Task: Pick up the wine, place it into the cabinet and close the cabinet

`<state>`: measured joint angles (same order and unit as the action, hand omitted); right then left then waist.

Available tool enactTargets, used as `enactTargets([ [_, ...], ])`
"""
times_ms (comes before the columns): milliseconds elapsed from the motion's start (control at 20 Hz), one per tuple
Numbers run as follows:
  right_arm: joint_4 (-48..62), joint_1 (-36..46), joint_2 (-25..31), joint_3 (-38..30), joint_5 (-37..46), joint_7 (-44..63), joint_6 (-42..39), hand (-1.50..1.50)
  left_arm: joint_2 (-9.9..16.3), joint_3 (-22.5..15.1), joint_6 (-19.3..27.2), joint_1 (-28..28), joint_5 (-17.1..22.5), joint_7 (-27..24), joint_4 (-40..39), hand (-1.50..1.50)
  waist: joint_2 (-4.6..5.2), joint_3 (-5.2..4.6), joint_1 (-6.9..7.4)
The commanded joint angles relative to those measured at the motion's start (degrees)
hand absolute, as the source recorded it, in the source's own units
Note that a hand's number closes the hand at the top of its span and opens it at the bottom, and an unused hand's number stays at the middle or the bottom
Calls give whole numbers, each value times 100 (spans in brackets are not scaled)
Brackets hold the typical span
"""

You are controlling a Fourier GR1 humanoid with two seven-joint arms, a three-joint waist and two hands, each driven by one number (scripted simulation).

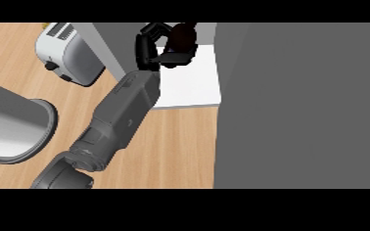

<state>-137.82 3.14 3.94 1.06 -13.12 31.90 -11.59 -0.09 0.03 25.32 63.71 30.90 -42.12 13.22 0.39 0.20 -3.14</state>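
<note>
My left hand (150,45) reaches up from the lower left and is shut on the dark wine bottle (185,35). Fingers and thumb curl round the bottle and hide much of it. The bottle is over the far part of the cabinet's white inner floor (189,85), at the view's top middle. I cannot tell whether it stands on the floor or hangs above it. A wide grey cabinet panel (289,103) fills the right side of the view. A narrower grey panel (115,41) stands left of the white floor. My right hand is nowhere in the view.
A white toaster (66,54) with black knobs stands on the wooden counter (173,147) at the upper left, close to the cabinet's left panel. A large grey rounded vessel (22,127) sits at the left edge.
</note>
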Motion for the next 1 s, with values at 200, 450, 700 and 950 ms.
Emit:
enactTargets([
  [200,-717,-338,-62,259,-92,263,74,-150,285,182,-6,207,4,102,-478,150,64,-24,-82],
  [450,-402,266,-20,156,9,299,265,-150,9,102,337,93,-143,-253,-652,-150,90,-28,-71],
  [700,-364,-46,-58,167,-139,42,112,-150,126,90,398,162,-270,-136,-785,-150,86,-23,-75],
  [950,-323,-105,-8,204,-41,-94,-9,-150,229,6,501,87,-423,-117,-946,-150,118,-24,-137],
])
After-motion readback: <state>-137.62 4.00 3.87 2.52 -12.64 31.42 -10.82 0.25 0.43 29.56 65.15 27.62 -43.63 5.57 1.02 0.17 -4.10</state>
